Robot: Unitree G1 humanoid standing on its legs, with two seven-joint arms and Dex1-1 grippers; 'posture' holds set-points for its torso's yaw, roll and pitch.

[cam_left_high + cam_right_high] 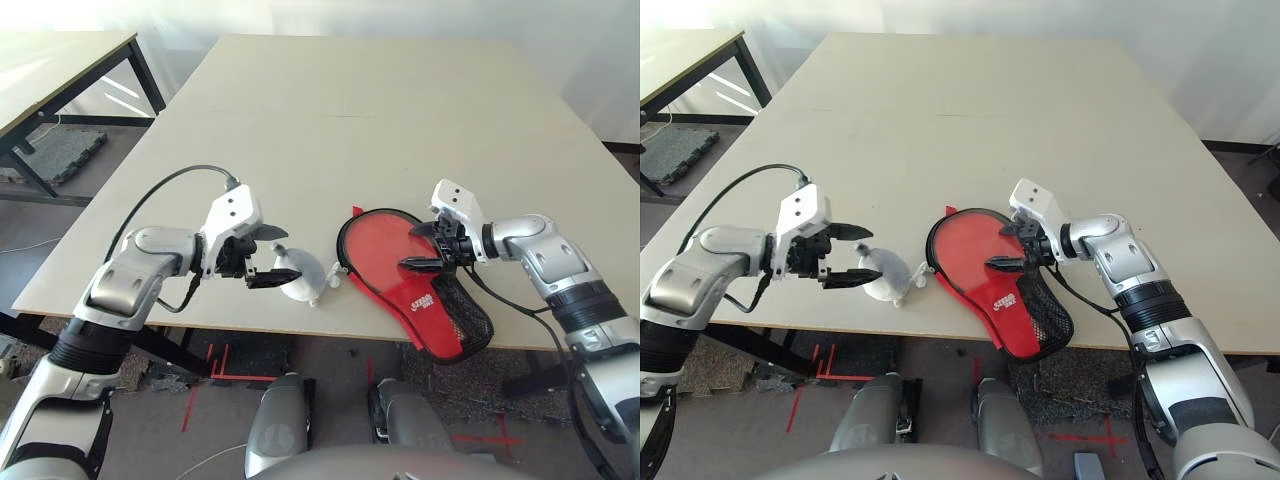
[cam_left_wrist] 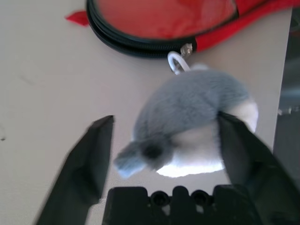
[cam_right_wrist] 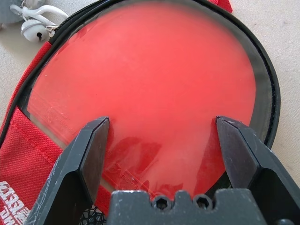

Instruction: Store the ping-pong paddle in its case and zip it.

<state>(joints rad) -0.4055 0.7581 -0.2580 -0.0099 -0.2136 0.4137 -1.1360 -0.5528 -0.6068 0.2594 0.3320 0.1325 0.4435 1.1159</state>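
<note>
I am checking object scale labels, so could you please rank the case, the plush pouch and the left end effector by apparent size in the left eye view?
1. The case, clearly largest.
2. The plush pouch and the left end effector look about alike; I would not rank them.

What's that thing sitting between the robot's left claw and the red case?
A small grey-and-white plush charm lies there, attached to the case by a white clip at the zipper. The open left gripper straddles it, clearest in the left wrist view.
</note>
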